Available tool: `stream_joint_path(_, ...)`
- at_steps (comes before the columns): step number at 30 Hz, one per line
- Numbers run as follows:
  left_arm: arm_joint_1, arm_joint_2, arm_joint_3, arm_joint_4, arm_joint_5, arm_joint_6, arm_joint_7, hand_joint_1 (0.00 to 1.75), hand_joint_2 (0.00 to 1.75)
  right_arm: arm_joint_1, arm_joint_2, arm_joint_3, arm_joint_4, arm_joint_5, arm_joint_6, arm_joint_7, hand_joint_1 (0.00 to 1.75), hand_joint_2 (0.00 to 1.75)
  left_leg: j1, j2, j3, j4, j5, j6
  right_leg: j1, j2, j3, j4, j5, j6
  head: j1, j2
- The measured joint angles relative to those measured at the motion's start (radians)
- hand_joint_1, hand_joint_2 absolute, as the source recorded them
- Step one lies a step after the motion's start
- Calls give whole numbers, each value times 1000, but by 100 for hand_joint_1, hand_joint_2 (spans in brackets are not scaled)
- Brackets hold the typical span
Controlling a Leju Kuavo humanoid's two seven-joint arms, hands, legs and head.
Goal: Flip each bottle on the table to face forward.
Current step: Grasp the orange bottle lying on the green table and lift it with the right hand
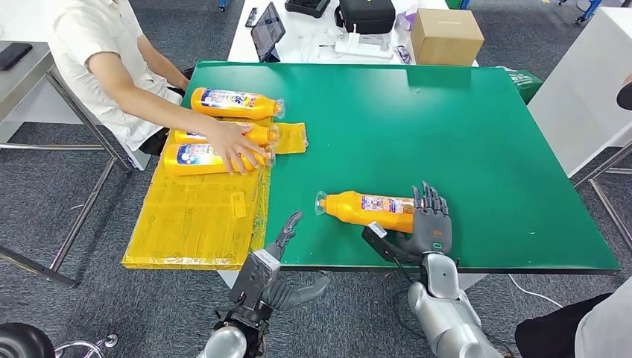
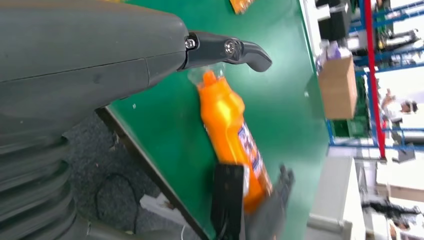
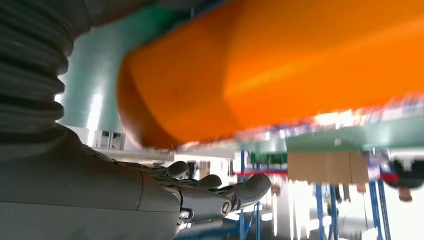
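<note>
green table [image 1: 462, 134] bears an orange bottle [image 1: 365, 209] next to right hand [image 1: 430, 224] fingers; left hand [image 1: 270, 272] open below the edge.

You had four orange bottles: three [image 1: 237, 103] [image 1: 257, 133] [image 1: 195, 158] by the yellow sheet [image 1: 195, 224], one [image 1: 365, 209] near the front edge; one cardboard box [image 1: 446, 36].

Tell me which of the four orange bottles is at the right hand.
The lone orange bottle near the table's front edge, base at the right hand. The other three lie together by the person's hand, on the yellow sheet.
</note>
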Motion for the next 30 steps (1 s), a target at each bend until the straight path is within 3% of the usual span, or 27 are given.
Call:
stream_joint_path(5,0,0,-1,-1,4,-8,10,0,175,-52,-11,29,68,-35,95,-1,175,175,0,0,6,0,0,0,0,1,5,0,0,0,0,0)
stream_joint_path(16,-1,1,-1,-7,14,-19,8,0,175,-89,-37,32,104,-230,218,-128,175,175,0,3,15,0,-2,-1,1,5,12,-1,0,0,0,0)
stream_joint_path(23,-2,1,-1,-14,22,-20,4,0,175,-91,-41,30,104,-266,235,-151,175,175,1,4,17,0,-3,-2,1,7,13,-1,0,0,0,0)
stream_joint_path(28,12,-2,13,-29,137,6,-40,0,175,-56,-21,20,76,-546,243,-326,175,175,1,5,18,0,-3,-2,1,8,15,-1,0,0,0,0)
stream_joint_path(30,23,-2,24,-28,177,16,-51,0,175,-29,-4,17,44,-621,245,-359,175,175,1,5,17,0,-3,-2,1,8,14,-1,0,0,0,0)
